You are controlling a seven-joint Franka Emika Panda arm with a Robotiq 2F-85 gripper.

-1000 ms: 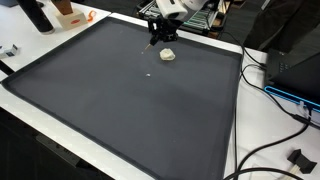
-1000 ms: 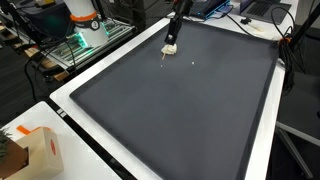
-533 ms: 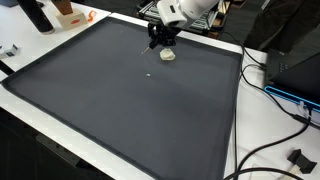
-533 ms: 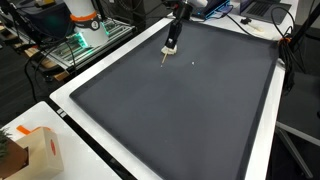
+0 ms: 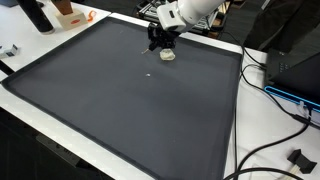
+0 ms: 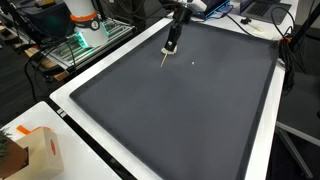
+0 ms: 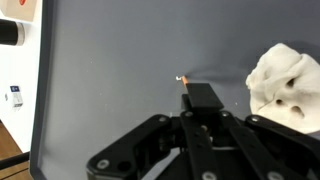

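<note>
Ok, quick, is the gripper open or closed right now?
Gripper: closed on a thin stick with an orange tip, just beside the white crumpled lump.

Wide dark mat (image 5: 120,110) lies open all round; only a white lump (image 5: 168,55) crowds the claw (image 5: 159,42).

Dark mat (image 5: 110,110) carries lump (image 5: 168,56), perhaps dough or clay.

The arm's white wrist (image 5: 190,12) has moved down above the dark mat (image 5: 130,110) — in both exterior views the arm now sits lower — and the gripper (image 6: 170,48) sinks with it beside the pale lump (image 5: 168,55).
</note>
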